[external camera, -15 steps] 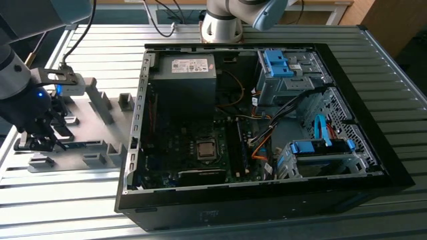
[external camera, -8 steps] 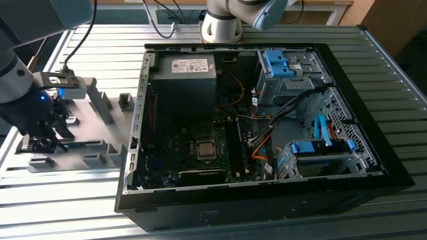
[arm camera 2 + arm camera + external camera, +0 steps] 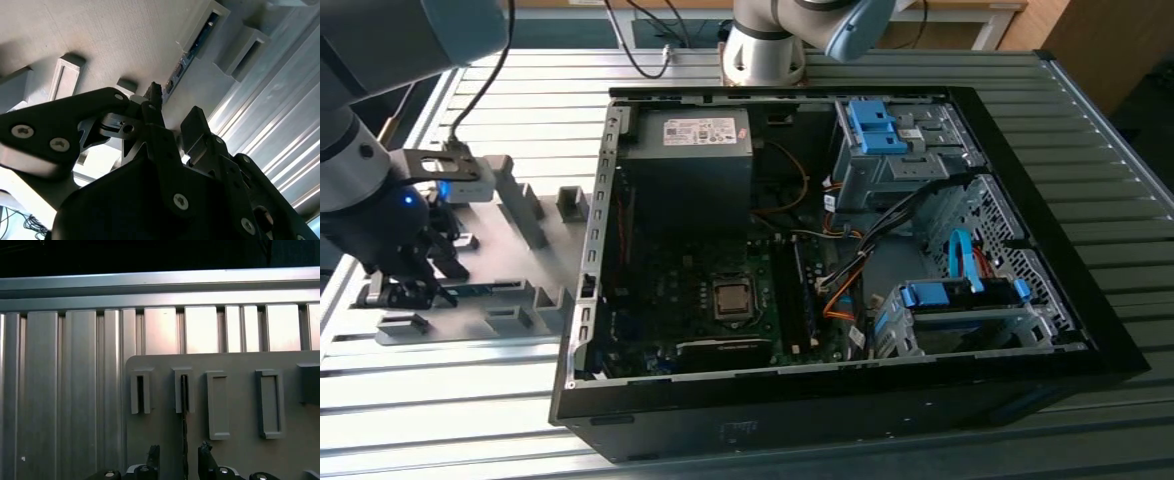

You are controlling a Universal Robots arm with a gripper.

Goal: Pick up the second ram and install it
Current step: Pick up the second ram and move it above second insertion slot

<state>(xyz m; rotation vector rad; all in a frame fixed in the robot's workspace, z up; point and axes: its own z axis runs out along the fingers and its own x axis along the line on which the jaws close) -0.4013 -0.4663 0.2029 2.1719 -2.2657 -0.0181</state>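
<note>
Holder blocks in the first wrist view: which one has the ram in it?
The second narrow slotted block from the edge of the plate: the ram runs edge-on from its slot into the open gripper. The others look empty.

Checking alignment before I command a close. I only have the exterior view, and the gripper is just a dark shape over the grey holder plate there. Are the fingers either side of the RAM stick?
Observer: Yes. In the first wrist view the second ram runs edge-on between the two fingers with a gap on each side, so the gripper is open and not touching it.
Operator: Is the stick seated in a holder?
Observer: Yes. In both wrist views its far end sits in the slot of a grey holder block.
</note>
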